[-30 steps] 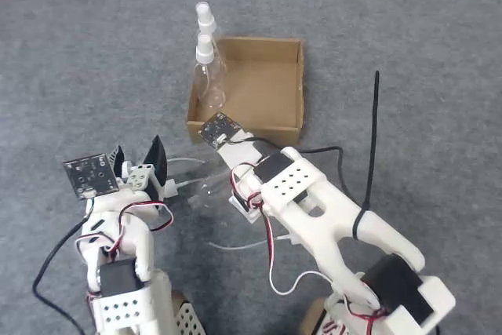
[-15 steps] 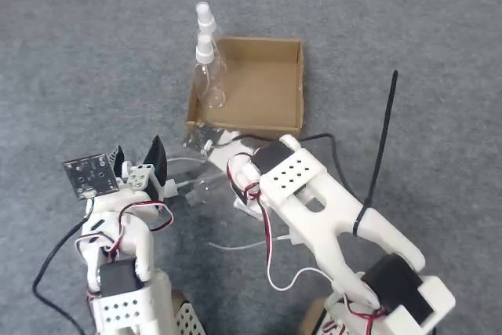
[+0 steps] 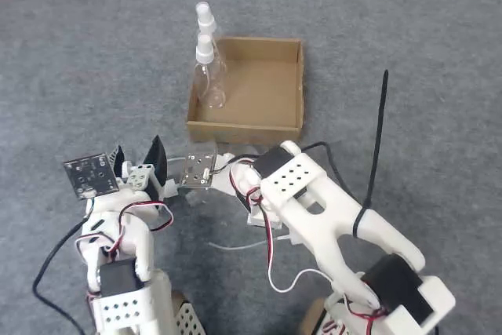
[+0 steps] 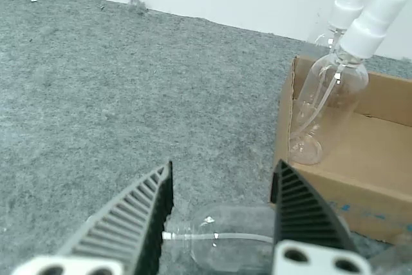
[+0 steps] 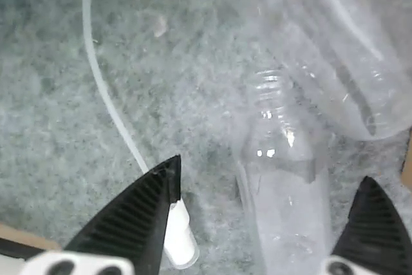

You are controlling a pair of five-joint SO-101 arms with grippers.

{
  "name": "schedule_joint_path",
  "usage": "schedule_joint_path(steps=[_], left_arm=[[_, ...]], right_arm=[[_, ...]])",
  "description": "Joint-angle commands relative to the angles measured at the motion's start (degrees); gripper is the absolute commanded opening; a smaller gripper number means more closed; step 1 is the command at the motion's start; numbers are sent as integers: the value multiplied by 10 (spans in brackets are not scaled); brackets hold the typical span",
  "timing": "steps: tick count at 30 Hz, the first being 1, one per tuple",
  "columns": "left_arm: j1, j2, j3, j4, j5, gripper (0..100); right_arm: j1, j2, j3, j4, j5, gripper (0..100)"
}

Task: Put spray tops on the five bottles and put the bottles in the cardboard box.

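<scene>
Grey tabletop (image 3: 78,52) carries the box (image 3: 245,127) toward its far edge, two capped bottles (image 3: 210,76) inside. Left gripper (image 4: 223,170) and right gripper (image 5: 271,170) hang, fingers spread, over loose bottles (image 5: 283,185) nearer the near edge. A skewed squeeze could shoot one away or snag the spray top (image 5: 177,239).

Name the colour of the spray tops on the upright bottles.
White spray tops, best in the left wrist view.

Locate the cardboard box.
High view, middle of the far half of the grey carpet: the cardboard box sits open-topped, with two capped bottles upright by its left wall.
</scene>
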Motion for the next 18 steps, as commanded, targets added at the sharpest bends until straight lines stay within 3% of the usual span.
schedule_joint_path(steps=[1,15,18], left_arm=[[-4,-11,-7,-11,-5,233],[-4,-11,-7,-11,-5,233],[-4,-11,-7,-11,-5,233]], right_arm=[[6,-7,14,-31,35,361],[47,-7,60,-102,61,360],[48,-7,60,-105,61,322]])
